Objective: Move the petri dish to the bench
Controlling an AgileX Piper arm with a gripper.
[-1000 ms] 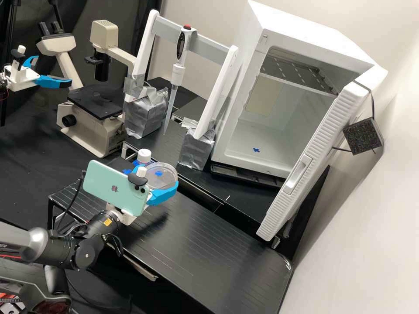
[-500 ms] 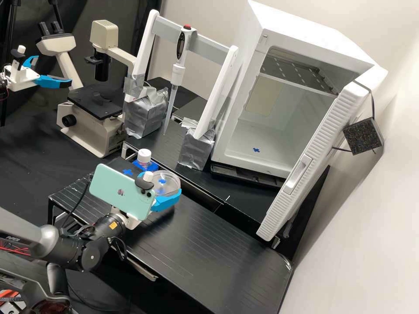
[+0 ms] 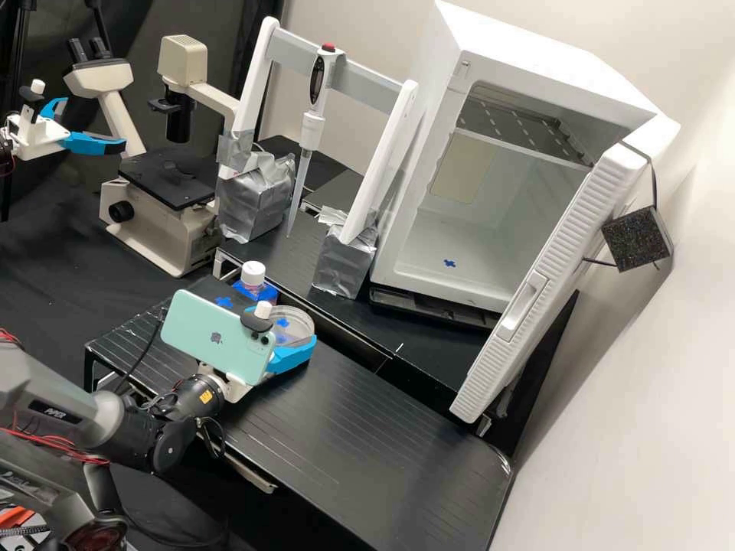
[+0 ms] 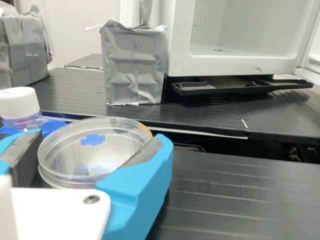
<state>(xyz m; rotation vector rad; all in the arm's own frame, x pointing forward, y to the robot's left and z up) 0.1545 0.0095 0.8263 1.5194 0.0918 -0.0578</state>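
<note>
The gripper [image 3: 282, 327] stands at the left part of the black bench platform [image 3: 367, 428], partly behind the phone on its wrist. Between its blue fingers is the clear round petri dish [image 3: 298, 315], level and low over the platform; I cannot tell whether its base touches. In the wrist view the gripper [image 4: 101, 141] is shut on the petri dish [image 4: 54, 156], one pad at either side of the rim. A blue cross mark [image 4: 93, 139] shows on the lid, and a fainter blue patch shows through the dish beneath it.
A white-capped bottle [image 3: 253, 274] in a blue holder stands close behind the gripper. Beyond are a pipette [image 3: 309, 126] on a white frame with silver-wrapped feet, an open white incubator [image 3: 398, 260] and a microscope [image 3: 164, 222]. A gap divides the platform from the rear one.
My gripper has moved lower with the petri dish in it. The dish, tilted a second ago, has levelled. The phone and wrist have shifted along.
</note>
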